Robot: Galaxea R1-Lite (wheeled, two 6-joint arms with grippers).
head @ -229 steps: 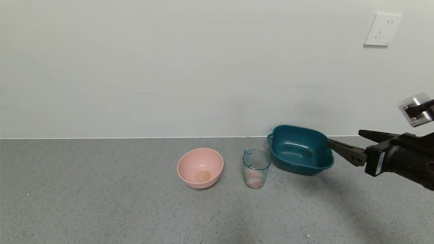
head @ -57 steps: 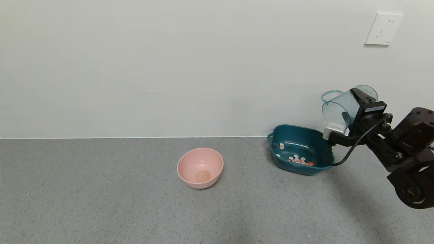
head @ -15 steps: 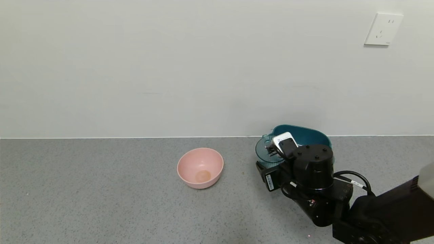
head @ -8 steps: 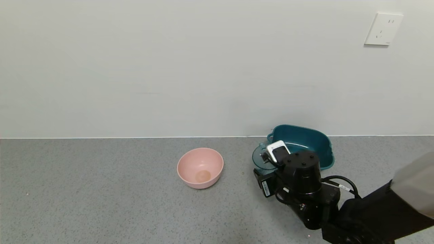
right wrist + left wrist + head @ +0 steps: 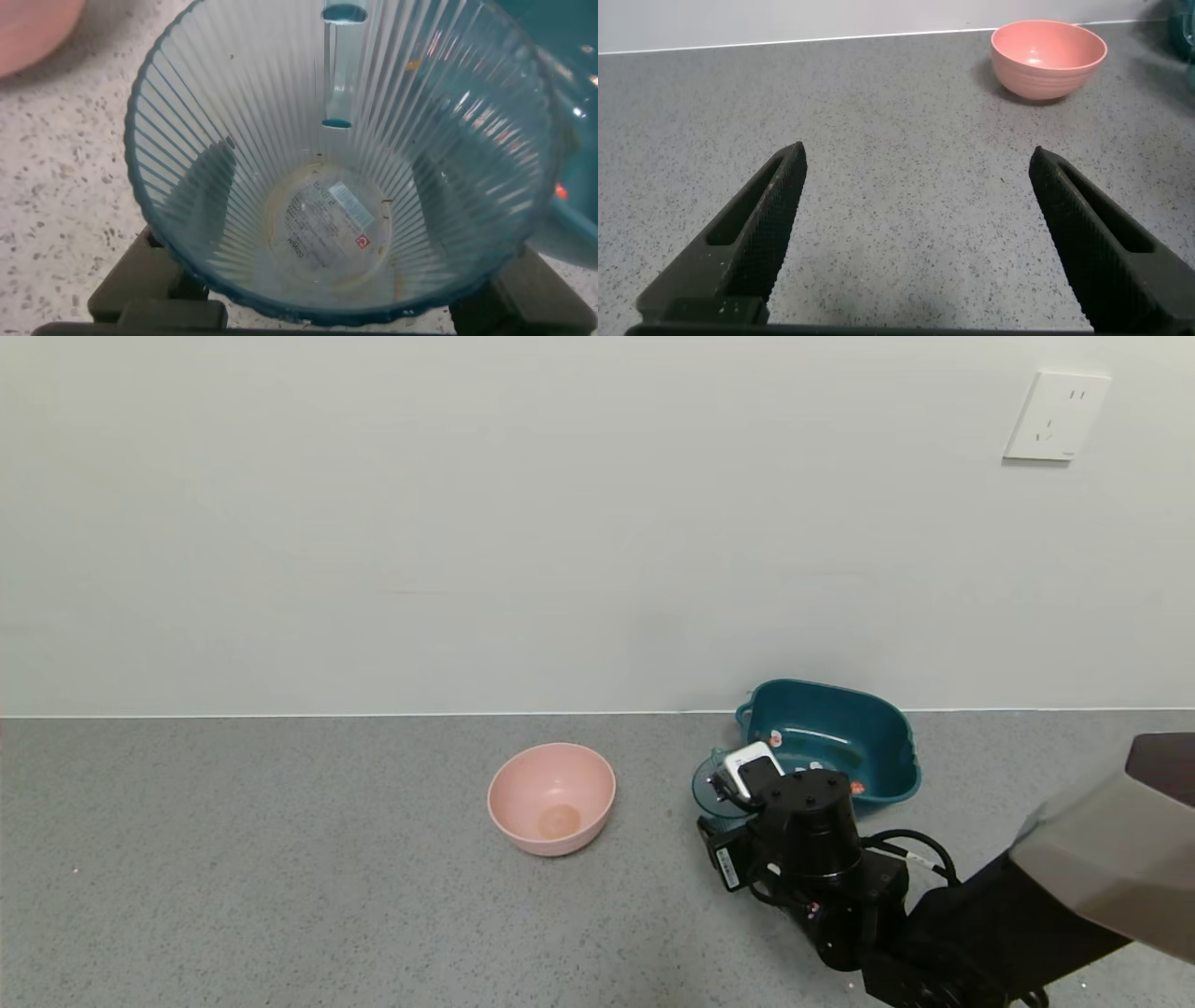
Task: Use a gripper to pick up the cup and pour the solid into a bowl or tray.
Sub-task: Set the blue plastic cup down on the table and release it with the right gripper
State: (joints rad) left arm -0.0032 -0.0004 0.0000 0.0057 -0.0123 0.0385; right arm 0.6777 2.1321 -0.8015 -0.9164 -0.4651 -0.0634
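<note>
My right gripper [image 5: 738, 798] is shut on the cup [image 5: 707, 791], its fingers [image 5: 140, 280] on either side of the ribbed wall. The cup stands upright, low over the counter just left of the teal tub [image 5: 882, 728]. In the right wrist view the cup [image 5: 336, 215] is empty, with only a label at its bottom. The white and orange-red solid [image 5: 856, 788] lies in the tub; most of it is hidden behind my arm. The tub's edge [image 5: 570, 56] shows beside the cup. My left gripper [image 5: 915, 233] is open and empty over bare counter.
A round pink bowl [image 5: 551, 798] stands on the grey counter left of the cup; it also shows in the left wrist view [image 5: 1049, 58]. The wall runs right behind the tub. A socket [image 5: 1055, 415] is on the wall at upper right.
My right arm has carried the cup down and to the front-left, from in front of the tub's left end to low over the counter beside it. The tub's pieces show again.
</note>
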